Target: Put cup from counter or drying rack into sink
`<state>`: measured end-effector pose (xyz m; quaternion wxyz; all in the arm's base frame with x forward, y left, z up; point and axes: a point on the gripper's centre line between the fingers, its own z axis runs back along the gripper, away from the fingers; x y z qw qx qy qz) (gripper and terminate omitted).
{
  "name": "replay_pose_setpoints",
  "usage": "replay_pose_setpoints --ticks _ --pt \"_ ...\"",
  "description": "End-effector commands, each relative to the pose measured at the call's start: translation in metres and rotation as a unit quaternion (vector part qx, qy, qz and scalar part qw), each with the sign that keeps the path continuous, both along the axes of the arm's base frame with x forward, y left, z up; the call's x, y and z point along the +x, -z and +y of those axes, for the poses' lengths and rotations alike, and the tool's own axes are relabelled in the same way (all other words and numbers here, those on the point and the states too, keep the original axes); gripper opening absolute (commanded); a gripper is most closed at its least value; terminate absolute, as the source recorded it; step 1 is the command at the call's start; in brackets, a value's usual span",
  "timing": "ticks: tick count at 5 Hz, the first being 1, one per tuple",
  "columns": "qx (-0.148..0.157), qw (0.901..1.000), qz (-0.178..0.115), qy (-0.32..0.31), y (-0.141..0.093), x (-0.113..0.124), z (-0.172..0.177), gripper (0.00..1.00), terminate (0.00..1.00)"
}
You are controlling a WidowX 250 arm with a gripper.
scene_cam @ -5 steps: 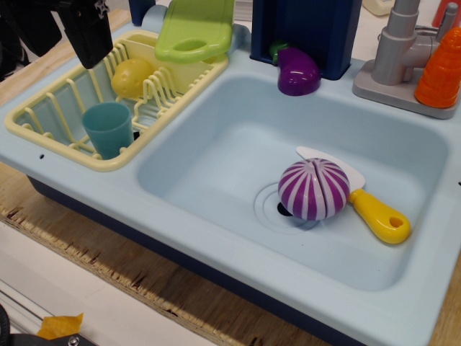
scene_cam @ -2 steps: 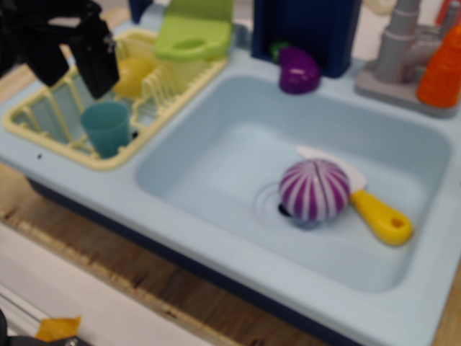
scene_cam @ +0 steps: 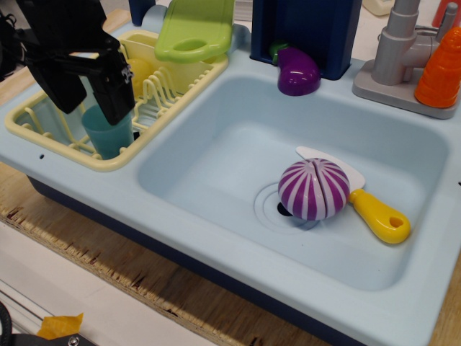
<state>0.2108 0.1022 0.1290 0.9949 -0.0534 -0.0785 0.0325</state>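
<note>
the teal cup (scene_cam: 108,133) stands upright at the near corner of the pale yellow drying rack (scene_cam: 43,130), which sits on the pale blue worktop (scene_cam: 180,223) left of the sink (scene_cam: 216,144). the black gripper (scene_cam: 88,101) hangs right over the cup with its jaws spread apart, one finger in front of the cup's right rim and the other out to the left over the rack, nothing clamped between them. a yellow toy and a lime green piece (scene_cam: 193,29) rest further back in the rack, while a purple-striped onion toy (scene_cam: 314,189) lies on the sink drain against a yellow-handled toy knife (scene_cam: 374,214).
</note>
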Motion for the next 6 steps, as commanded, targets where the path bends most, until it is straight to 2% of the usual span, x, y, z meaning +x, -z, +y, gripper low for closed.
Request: replay_pose_setpoints --ticks 1,2,3,4,5,6 --pt "-0.002 1.0000 -0.002 0.008 0.009 0.004 0.000 1.00 0.00" --pt "-0.015 0.9999 0.002 0.005 0.022 0.003 0.000 1.00 0.00" --pt "-0.017 0.9998 0.005 0.004 0.026 0.004 0.000 0.00 0.00" --pt "-0.013 0.9999 0.002 0.003 0.022 0.000 0.000 0.00 0.00" --pt "0.010 0.9999 -0.012 0.005 -0.007 0.003 -0.001 0.00 0.00" --pt "0.039 0.9982 -0.045 0.009 -0.049 0.010 -0.011 0.00 0.00"
